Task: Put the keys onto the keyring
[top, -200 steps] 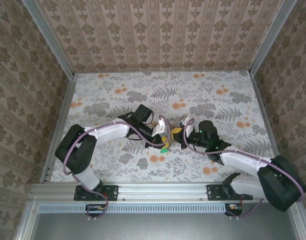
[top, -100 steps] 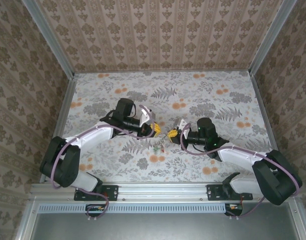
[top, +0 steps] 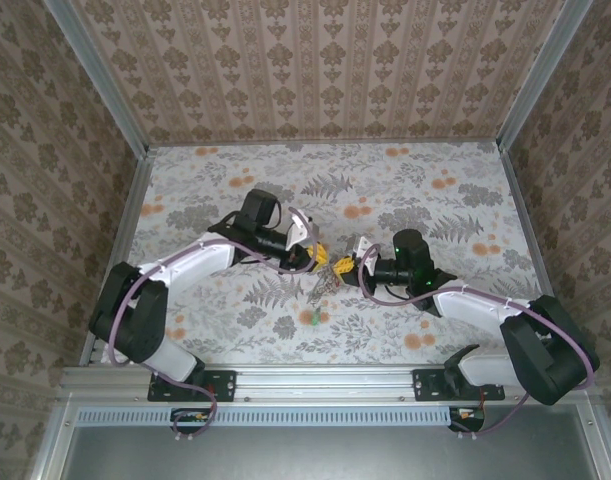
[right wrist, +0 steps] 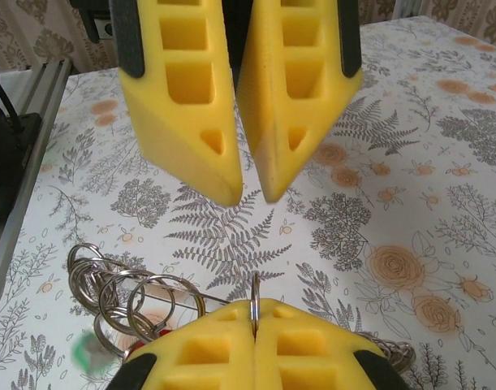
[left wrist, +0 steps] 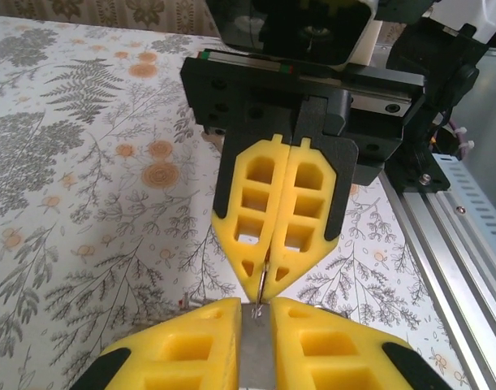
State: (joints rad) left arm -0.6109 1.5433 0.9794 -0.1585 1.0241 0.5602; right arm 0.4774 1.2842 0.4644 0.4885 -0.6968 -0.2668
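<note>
the top view gives the layout. the left gripper (top: 322,258) and right gripper (top: 344,266) meet tip to tip near the middle of the table (top: 435,200), the left arm reaching in from 9 o'clock and the right from 3. the keys (top: 325,285) are a small silvery tangle at 6 o'clock of that meeting point. a green key (top: 313,318) hangs further toward 6, part of the tangle.

the right wrist view adds the grip. the right gripper is clenched on the keyring (right wrist: 254,296), seen edge-on as a thin metal line rising between its yellow fingertips. the left gripper hangs at 12 o'clock of it, tips slightly parted, nothing between them, clear of the keyring. at 9 o'clock of the right fingertips, several small rings (right wrist: 126,296) overlap, silvery, with a red bit and a green blur under them.

the left wrist view shows the right fingers pressed flat together, the keyring's edge poking from their tips toward the gap between the left fingers. what the grey strip in that gap is, i cannot tell.
</note>
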